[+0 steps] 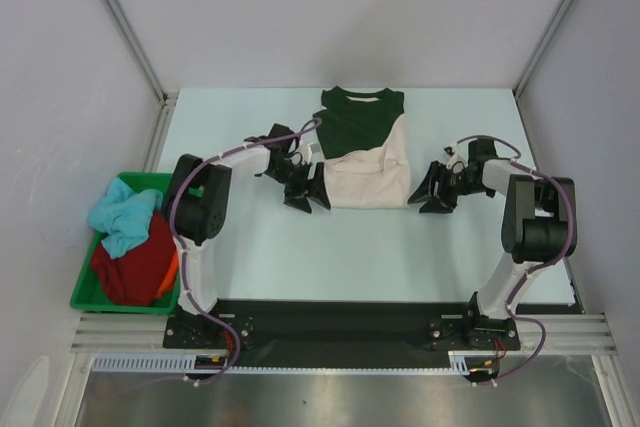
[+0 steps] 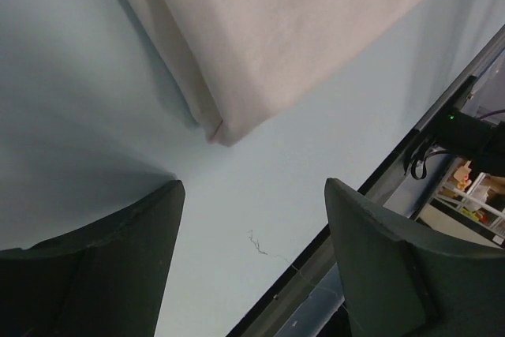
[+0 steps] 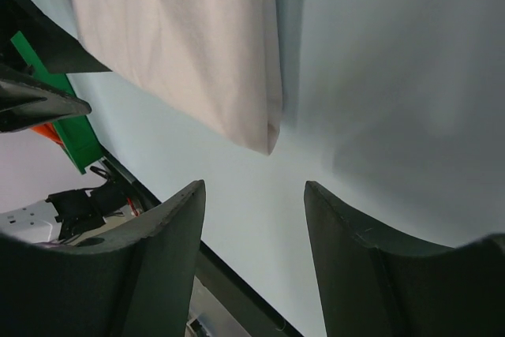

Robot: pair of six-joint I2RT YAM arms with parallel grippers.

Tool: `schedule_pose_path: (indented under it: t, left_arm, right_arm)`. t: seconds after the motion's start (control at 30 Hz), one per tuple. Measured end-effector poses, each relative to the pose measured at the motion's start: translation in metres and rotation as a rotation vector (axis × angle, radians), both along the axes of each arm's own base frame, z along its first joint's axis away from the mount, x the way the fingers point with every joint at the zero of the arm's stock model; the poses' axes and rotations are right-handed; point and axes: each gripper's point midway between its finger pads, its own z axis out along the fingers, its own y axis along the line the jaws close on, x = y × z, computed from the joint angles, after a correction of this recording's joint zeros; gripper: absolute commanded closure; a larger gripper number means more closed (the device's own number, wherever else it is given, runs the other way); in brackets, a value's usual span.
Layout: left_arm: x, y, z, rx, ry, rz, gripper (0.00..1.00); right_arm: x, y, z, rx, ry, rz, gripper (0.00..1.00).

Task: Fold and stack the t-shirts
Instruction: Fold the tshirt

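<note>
Cream t-shirt [image 1: 370,175] lies folded flat, its dark green part showing at its 12 o'clock. Left gripper [image 1: 305,192] at its 8 o'clock and right gripper [image 1: 432,194] at its 4 o'clock stand released, holding nothing.

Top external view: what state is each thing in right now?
cream t-shirt, folded flat, not held
dark green part of the same t-shirt, flat
left pincer, open, empty
right pincer, open, empty
light blue t-shirt, crumpled in the green bin
dark red t-shirt, crumpled in the bin
</note>
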Motion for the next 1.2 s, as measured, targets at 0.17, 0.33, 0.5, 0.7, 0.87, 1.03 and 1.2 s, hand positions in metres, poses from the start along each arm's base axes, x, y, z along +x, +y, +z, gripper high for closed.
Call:
schedule_pose_path:
  t: [0.17,0.33,0.5,0.7,0.87,1.03,1.2]
  left_arm:
    - [0.012,-0.008,0.0,-0.028,-0.001,0.001,0.25]
    - [0.016,-0.013,-0.001,-0.048,0.016,0.004,0.31]
    - [0.018,-0.016,-0.003,-0.057,0.028,0.007,0.39]
    - [0.018,-0.017,-0.007,-0.064,0.041,0.007,0.46]
    - [0.022,-0.019,-0.01,-0.065,0.047,0.011,0.57]
    - [0.027,-0.02,-0.014,-0.055,0.037,0.012,0.73]
    - [0.03,-0.018,-0.018,-0.036,0.025,0.012,1.0]
  right_arm:
    - [0.002,0.009,-0.009,0.006,0.021,0.022,0.42]
    - [0.004,0.018,-0.016,0.017,0.043,0.031,0.43]
    - [0.012,0.02,-0.02,0.031,0.053,0.024,0.44]
    - [0.023,0.022,-0.021,0.04,0.043,0.012,0.52]
    - [0.03,0.027,-0.024,0.053,0.04,0.016,0.58]
    - [0.033,0.032,-0.025,0.066,0.032,0.024,0.6]
    - [0.034,0.038,-0.026,0.069,0.024,0.033,0.85]
